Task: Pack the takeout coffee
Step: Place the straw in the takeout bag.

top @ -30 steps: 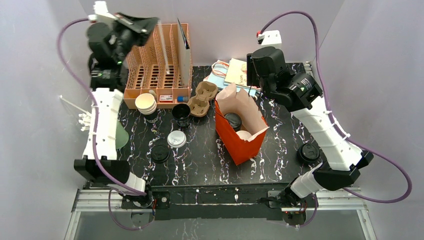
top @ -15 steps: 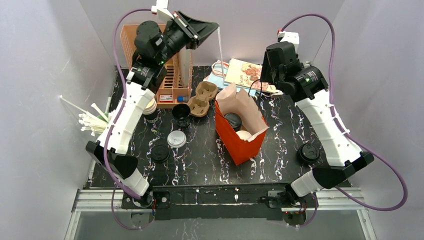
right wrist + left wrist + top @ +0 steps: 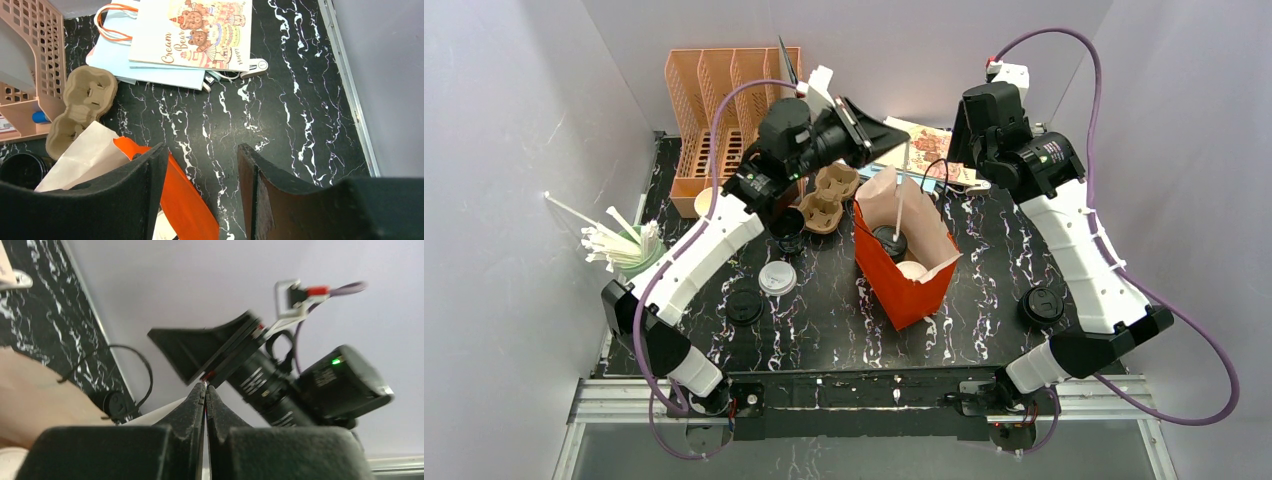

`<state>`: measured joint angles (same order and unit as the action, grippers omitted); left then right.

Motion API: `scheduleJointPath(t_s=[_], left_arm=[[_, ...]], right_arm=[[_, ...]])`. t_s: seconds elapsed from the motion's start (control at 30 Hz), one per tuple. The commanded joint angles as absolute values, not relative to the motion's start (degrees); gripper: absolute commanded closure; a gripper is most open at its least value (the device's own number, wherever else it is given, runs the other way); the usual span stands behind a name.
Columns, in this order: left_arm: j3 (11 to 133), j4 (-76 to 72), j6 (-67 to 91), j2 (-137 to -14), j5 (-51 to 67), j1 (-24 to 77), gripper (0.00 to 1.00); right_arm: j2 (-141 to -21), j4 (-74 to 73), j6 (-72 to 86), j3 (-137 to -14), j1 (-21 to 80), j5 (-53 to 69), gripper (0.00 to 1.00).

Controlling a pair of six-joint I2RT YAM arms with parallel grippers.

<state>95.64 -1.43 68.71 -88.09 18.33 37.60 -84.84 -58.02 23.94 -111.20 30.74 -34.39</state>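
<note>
An orange paper bag (image 3: 911, 285) stands open mid-table. Inside it is the takeout coffee (image 3: 890, 241), showing only its black lid, beside a white round thing (image 3: 912, 270). My left gripper (image 3: 902, 141) hovers above the bag's back edge, shut on a thin white straw (image 3: 898, 205) that hangs down towards the lid. In the left wrist view the jaws (image 3: 205, 386) are pressed together with a white sliver between them. My right gripper (image 3: 964, 140) is raised behind the bag's right side. It stands open (image 3: 202, 150) with nothing between its fingers, above the bag's orange rim (image 3: 190, 200).
An orange slotted organiser (image 3: 724, 110) stands at back left, a pulp cup carrier (image 3: 829, 195) beside it. A black cup (image 3: 786, 232), a pale lid (image 3: 777, 277) and black lids (image 3: 744, 307) (image 3: 1041, 305) lie around. Straws (image 3: 614, 245) stand at left, gift bags (image 3: 195, 30) behind.
The left arm has swung from the back-left organiser rightward to above the orange bag, carrying the straw. The right arm has moved a little to the right.
</note>
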Motion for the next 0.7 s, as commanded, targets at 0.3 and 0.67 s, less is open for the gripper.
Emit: scheduleJointPath(t_s=[0.3, 0.67], left_arm=[[92.7, 15.9, 60.6, -87.6, 9.8, 42.4, 0.34], [99.4, 45.0, 48.8, -81.3, -23.5, 32.7, 0.36]], right_arm=[[-81.3, -55.0, 25.0, -109.4, 30.0, -34.2, 0.32], [-81.3, -54.9, 24.9, -108.9, 29.9, -31.9, 0.29]])
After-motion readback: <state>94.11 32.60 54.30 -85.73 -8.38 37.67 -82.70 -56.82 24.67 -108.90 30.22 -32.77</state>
